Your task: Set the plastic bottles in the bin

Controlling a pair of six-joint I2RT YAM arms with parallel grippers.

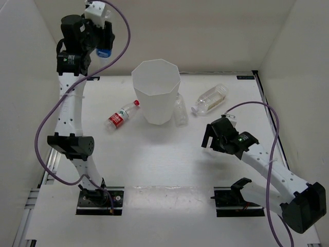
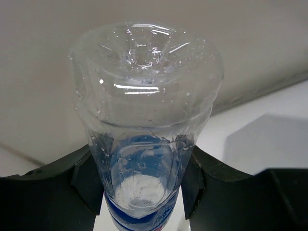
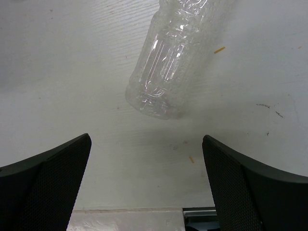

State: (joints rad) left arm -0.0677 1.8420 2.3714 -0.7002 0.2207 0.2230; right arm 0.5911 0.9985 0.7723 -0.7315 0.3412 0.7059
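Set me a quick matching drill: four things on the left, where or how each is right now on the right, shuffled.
Things:
1. blue-labelled bottle
2. red-labelled bottle
3. white-capped bottle
4. right pincer

States:
A. lying on the table, left of the bin
B. open, nothing between its fingers
C. clamped in the left pincer, off the table
D. lying on the table, right of the bin

Pairs: 1-C, 2-A, 3-D, 4-B
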